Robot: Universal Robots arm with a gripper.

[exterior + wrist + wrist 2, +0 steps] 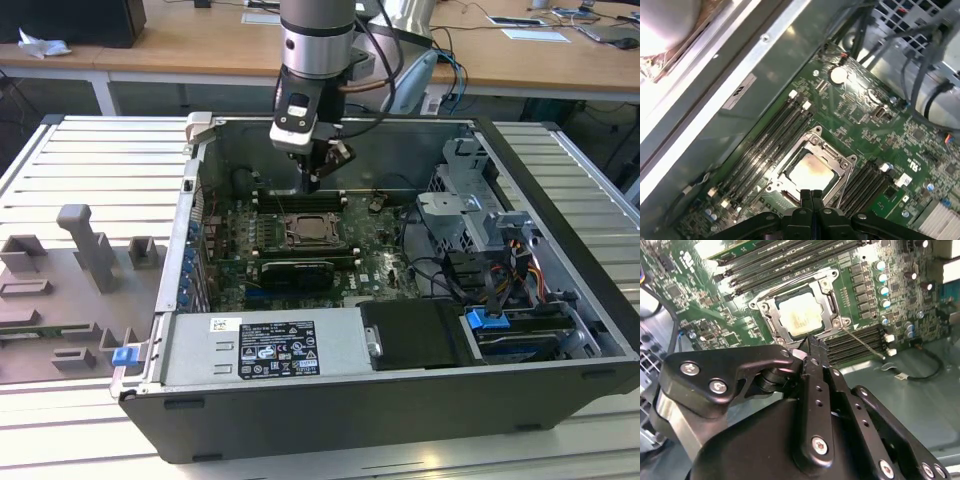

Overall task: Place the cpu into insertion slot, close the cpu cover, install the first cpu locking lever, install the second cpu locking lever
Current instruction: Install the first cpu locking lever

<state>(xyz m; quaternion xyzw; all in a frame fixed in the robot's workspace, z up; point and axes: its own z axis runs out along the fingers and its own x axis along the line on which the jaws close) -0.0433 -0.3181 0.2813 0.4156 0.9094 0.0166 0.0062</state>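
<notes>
Plainly, the gripper point(812, 346) has its two fingers pressed together with nothing between them, and its tip hovers just above one edge of the insertion slot point(296, 238), which sits near the middle of the exterior view, under the arm. The cpu point(799, 315) lies flat in that slot, its pale top showing through the window of the cpu cover point(836, 151), which looks folded down over it. One locking lever point(863, 343), a thin wire rod, juts away from a socket corner and appears unlatched. Memory slots point(765, 145) flank the socket on the green circuit board point(875, 130), inside the open computer case point(400, 415). The chip is probably light, rigid and fragile, best touched at its edges. The cover is thin, stiff metal, so pressure belongs on its frame. The lever should be springy, with the best purchase at its free end.
</notes>
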